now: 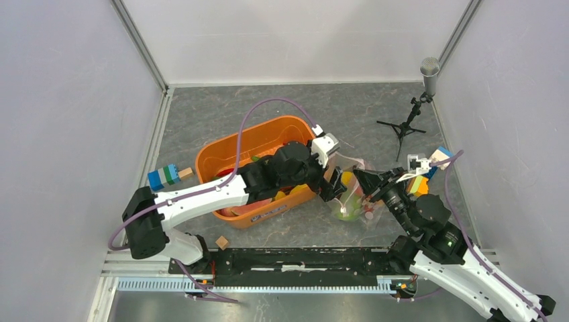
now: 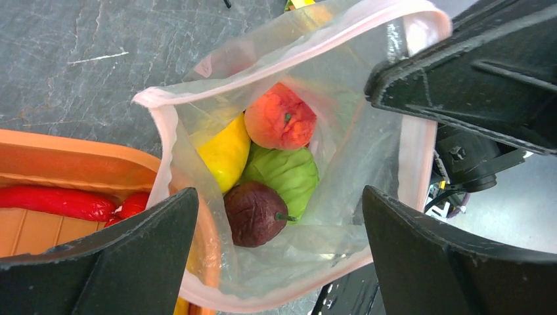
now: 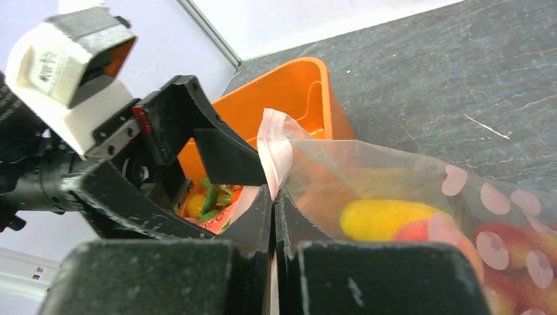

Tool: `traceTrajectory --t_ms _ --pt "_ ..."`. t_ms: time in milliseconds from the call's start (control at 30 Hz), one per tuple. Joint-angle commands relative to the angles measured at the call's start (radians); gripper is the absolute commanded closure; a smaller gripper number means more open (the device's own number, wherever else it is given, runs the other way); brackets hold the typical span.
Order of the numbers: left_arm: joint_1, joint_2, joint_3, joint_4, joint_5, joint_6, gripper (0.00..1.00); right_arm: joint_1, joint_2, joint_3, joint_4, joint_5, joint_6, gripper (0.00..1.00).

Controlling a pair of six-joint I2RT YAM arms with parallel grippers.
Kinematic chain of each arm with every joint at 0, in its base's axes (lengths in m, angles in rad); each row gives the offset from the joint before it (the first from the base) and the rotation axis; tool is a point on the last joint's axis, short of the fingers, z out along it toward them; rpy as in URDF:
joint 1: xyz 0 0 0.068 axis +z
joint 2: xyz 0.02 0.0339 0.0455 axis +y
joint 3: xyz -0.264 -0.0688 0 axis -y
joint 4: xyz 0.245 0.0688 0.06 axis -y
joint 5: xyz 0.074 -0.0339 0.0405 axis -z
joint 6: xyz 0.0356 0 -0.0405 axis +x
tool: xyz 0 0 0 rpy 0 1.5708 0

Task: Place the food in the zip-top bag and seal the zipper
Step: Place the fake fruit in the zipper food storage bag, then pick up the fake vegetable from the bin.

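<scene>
The clear zip-top bag [image 1: 353, 196] stands open beside the orange tub [image 1: 262, 137]. My left gripper [image 2: 279, 197] hovers open right over its mouth, holding nothing. Food lies inside the bag: an orange-red peach [image 2: 282, 118], a yellow piece [image 2: 226, 154], a green cabbage [image 2: 286, 174] and a dark purple fruit [image 2: 253, 213]. My right gripper [image 3: 274, 193] is shut on the bag's rim, pinching the pink zipper strip [image 3: 276, 147] and holding it up. A red chilli [image 2: 59, 202] and green pods [image 3: 209, 197] remain in the tub.
A microphone on a small tripod [image 1: 412, 114] stands at the back right. Coloured blocks lie left of the tub [image 1: 168, 176] and by the right arm [image 1: 429, 168]. A small wooden block [image 1: 222, 242] sits near the front rail. Walls close in on three sides.
</scene>
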Motion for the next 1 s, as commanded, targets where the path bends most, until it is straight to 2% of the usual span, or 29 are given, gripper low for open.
traceTrajectory --t_ms 0,133,333,467,600,700,867,967 --pt "-0.004 -0.094 0.009 0.01 -0.01 0.046 0.0 0.001 -0.022 0.001 -0.001 0.082 0.022 0.97" --pt "-0.002 -0.189 -0.057 0.038 -0.092 0.055 0.0 0.001 -0.046 -0.011 -0.005 0.117 0.028 0.97" --pt "0.005 -0.319 -0.21 0.052 -0.446 0.066 0.0 0.001 -0.052 -0.01 -0.037 0.132 0.028 0.97" --pt "0.052 -0.323 -0.249 -0.039 -0.628 -0.003 0.0 0.001 -0.036 -0.001 -0.057 0.148 0.03 0.97" --pt "0.174 -0.308 -0.281 -0.135 -0.633 -0.173 0.0 0.001 -0.004 0.007 -0.06 0.157 0.027 0.96" --pt "0.274 -0.291 -0.311 -0.155 -0.553 -0.258 0.0 0.001 0.024 0.01 -0.057 0.159 0.027 0.96" --pt "0.355 -0.251 -0.325 -0.155 -0.492 -0.272 0.0 0.001 0.059 0.006 -0.026 0.163 0.013 0.96" --pt "0.369 -0.229 -0.324 -0.139 -0.476 -0.247 0.0 0.001 0.062 -0.009 0.074 0.089 -0.157 0.97"
